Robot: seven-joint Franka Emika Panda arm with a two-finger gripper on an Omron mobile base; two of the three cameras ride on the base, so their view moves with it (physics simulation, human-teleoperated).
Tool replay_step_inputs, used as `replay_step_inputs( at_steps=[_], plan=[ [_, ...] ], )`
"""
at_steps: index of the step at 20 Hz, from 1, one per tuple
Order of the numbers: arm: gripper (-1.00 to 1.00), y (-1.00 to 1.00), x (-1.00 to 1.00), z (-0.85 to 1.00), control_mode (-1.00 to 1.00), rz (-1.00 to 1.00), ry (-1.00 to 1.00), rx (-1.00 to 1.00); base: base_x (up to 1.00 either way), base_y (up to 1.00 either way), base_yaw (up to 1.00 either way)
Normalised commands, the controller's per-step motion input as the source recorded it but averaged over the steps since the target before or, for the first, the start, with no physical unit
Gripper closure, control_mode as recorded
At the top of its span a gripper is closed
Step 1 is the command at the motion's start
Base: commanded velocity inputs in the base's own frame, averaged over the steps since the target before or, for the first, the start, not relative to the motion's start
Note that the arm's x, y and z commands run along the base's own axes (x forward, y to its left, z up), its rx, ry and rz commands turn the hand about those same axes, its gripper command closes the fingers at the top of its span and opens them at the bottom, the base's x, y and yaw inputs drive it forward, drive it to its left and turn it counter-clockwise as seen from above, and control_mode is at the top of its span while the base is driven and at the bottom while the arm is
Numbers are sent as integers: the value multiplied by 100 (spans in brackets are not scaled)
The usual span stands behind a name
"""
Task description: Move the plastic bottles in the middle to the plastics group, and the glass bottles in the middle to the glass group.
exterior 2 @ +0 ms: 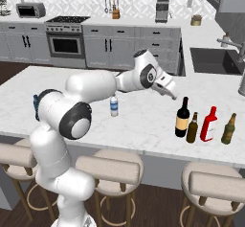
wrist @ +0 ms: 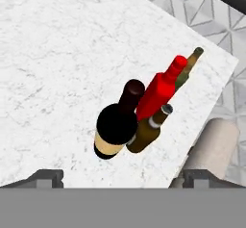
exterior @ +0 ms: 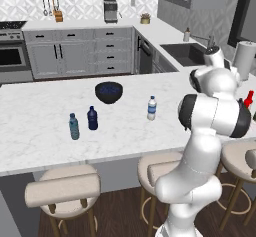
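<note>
The clear water bottle (exterior: 152,108) with a blue cap stands mid-counter, also seen beside my forearm (exterior 2: 114,106). To its left stand the teal-blue bottle (exterior: 74,126) and the navy bottle (exterior: 92,118). At the counter's right end the black wine bottle (exterior 2: 182,117) and the short brown bottle (exterior 2: 193,128) stand upright next to the red bottle (exterior 2: 208,124). My gripper (exterior 2: 171,94) hovers up and left of the wine bottle, apart from it. In the hand view the gripper (wrist: 123,178) is open and empty, above the wine bottle (wrist: 115,126), brown bottle (wrist: 146,134) and red bottle (wrist: 161,92).
An olive-brown bottle (exterior 2: 229,129) stands right of the red one. A dark bowl (exterior: 108,92) sits mid-counter towards the back. Stools (exterior 2: 109,168) line the near counter edge. A sink (exterior 2: 213,61) and a paper towel roll (exterior: 245,56) lie beyond to the right.
</note>
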Motion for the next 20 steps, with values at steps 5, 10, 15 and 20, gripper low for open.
replay_step_inputs(
  at_steps=[5, 10, 15, 20],
  plan=[
    [-100, 82, -38, 6, -100, 30, 30, 2, 0, 0, 0],
    [-100, 83, -32, 2, -100, 44, 19, 6, 0, 0, 0],
    [-100, 90, -18, -1, -100, 53, 0, 4, 0, 0, 0],
    [-100, 78, 1, -1, -100, 61, 1, 11, 0, 0, 0]
  ],
)
